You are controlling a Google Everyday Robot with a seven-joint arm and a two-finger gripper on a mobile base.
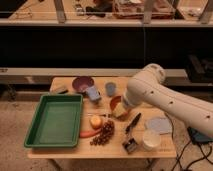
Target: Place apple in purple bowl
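- One white arm (165, 97) reaches in from the right over the wooden table (65, 151). Its gripper (121, 110) hovers well above the orange-brown bowl (116, 103), partly hiding it. The gripper stands part open; whether it holds anything cannot be told.
- Apple (95, 121): rests on the table top just right of the green tray (55, 120), apart from the gripper. An orange carrot (88, 133) lies just in front of it, with a dark grape bunch (104, 134) near its right side.
- Purple bowl (82, 83): upright near the table's far edge, behind the tray's far right corner, well apart from the apple.
- Grey-blue cup (111, 88): stands between the purple bowl and the arm.
- White round container (150, 140): near the front right corner, with a black-handled tool (133, 122) lying between it and the grape bunch.
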